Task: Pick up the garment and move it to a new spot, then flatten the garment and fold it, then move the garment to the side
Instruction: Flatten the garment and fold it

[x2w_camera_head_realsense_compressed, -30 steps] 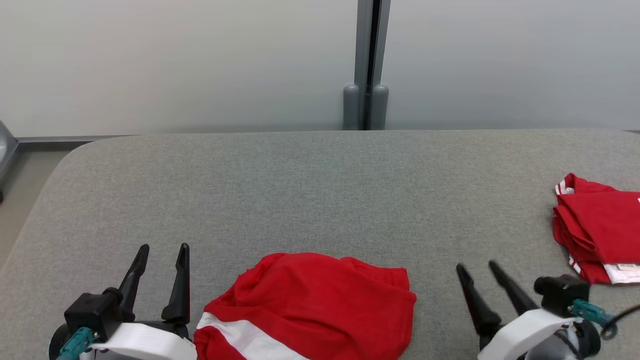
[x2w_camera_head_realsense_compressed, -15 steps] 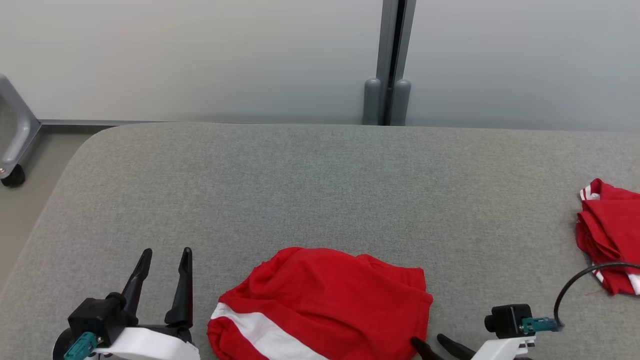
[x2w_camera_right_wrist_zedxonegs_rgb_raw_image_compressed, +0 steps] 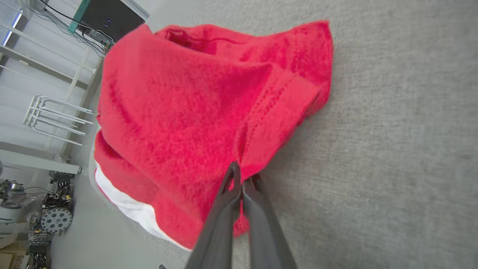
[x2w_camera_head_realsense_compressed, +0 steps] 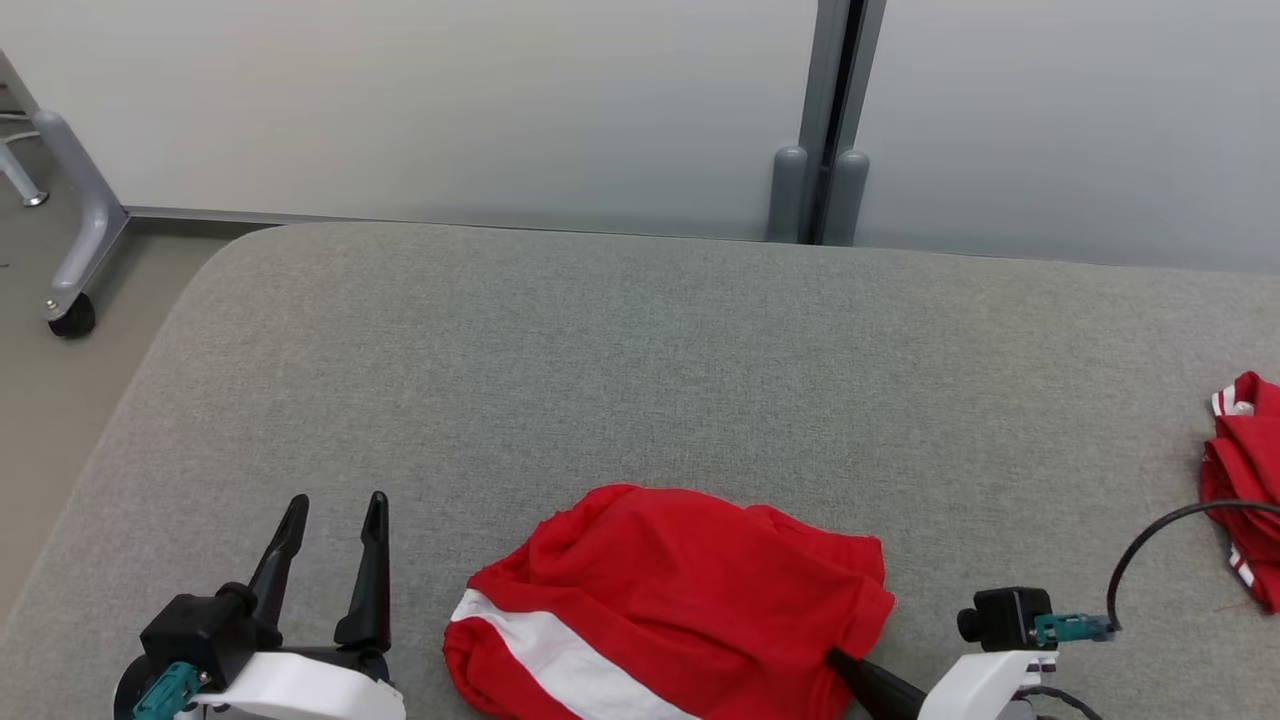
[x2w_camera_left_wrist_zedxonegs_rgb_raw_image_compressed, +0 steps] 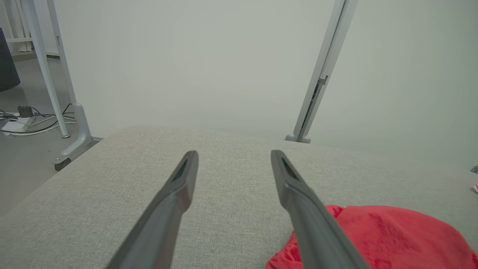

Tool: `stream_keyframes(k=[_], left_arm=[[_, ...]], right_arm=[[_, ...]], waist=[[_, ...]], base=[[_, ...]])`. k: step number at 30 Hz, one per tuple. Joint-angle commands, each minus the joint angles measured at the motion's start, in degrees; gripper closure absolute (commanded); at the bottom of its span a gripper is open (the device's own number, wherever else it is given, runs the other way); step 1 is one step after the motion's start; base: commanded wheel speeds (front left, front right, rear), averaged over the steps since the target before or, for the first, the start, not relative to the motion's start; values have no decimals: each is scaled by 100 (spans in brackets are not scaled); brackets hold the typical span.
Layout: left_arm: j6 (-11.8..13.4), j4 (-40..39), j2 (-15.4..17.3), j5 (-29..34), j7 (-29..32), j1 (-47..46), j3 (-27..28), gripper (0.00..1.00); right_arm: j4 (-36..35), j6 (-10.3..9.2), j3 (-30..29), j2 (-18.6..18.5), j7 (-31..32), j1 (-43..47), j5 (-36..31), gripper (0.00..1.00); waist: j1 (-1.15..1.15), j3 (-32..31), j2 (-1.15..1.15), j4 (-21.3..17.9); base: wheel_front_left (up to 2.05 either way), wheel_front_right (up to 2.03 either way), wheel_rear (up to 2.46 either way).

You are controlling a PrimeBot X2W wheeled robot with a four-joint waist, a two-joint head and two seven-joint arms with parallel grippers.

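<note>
The garment [x2w_camera_head_realsense_compressed: 670, 600] is red with a white stripe and lies crumpled at the near edge of the grey table [x2w_camera_head_realsense_compressed: 640, 380]. My right gripper [x2w_camera_head_realsense_compressed: 835, 660] is shut on its right hem; in the right wrist view the fingertips [x2w_camera_right_wrist_zedxonegs_rgb_raw_image_compressed: 242, 179] pinch a fold of the red garment [x2w_camera_right_wrist_zedxonegs_rgb_raw_image_compressed: 179, 112]. My left gripper [x2w_camera_head_realsense_compressed: 335, 505] stands open to the left of the garment, touching nothing. In the left wrist view its open gripper [x2w_camera_left_wrist_zedxonegs_rgb_raw_image_compressed: 233, 155] points across bare table, with the garment [x2w_camera_left_wrist_zedxonegs_rgb_raw_image_compressed: 388, 235] at lower right.
A second red garment [x2w_camera_head_realsense_compressed: 1245, 480] lies folded at the table's right edge. A grey partition post [x2w_camera_head_realsense_compressed: 825, 120] stands behind the table. A wheeled frame leg [x2w_camera_head_realsense_compressed: 75, 240] is on the floor at far left. A black cable [x2w_camera_head_realsense_compressed: 1150, 545] loops off my right wrist.
The head camera has turned left, shifting everything rightward. My right gripper dropped toward the garment's right hem and shut on it. The left gripper stayed open and still.
</note>
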Motion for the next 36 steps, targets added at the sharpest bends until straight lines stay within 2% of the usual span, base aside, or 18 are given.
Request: stream_keyframes(k=[1,5,12,16,22,23,24,25,29,36], left_arm=[[-35,22,-8,37,-31,-1,33,0],[-87,58,-55,62,-29,27,68,0],[-178,68,-163,108,-31,-19,131,0],[-242,132,-248,137,-31,-134,157,0],[-345,286,-378,235,-32,-268,214,0],[-356,313,-395,246,-31,-287,218,0],[-379,341,-416,248,-31,-302,223,0],[-397,376,-432,260,-31,-306,224,0],[-439,491,-461,295,-32,-282,243,0],[-458,499,-396,337,-31,-169,338,0]], right_arm=[[-50,1,-2,-76,-63,-78,76,100],[-349,1,-1,-271,-109,-156,438,100],[-579,1,-214,-916,249,-635,656,100],[-342,1,-370,-1175,580,-1111,596,100],[385,1,-442,-1126,1206,-1764,572,100],[531,1,-409,-1094,1276,-1850,514,72],[645,1,-394,-1061,1302,-1932,489,31],[764,1,-383,-1002,1309,-1989,477,0],[919,1,-313,-796,1082,-2009,499,0],[632,1,-196,-835,427,-1698,429,0]], waist=[[0,-14,0,25],[0,-42,0,83],[0,123,0,229],[0,311,0,333],[0,459,0,424],[0,466,0,430],[0,468,0,431],[0,458,0,426],[0,332,0,325],[0,109,0,-2]], base=[[0,0,0],[0,0,0],[0,0,0],[0,0,0],[0,0,0],[0,0,0],[0,0,0],[0,0,0],[0,0,0],[0,0,0]])
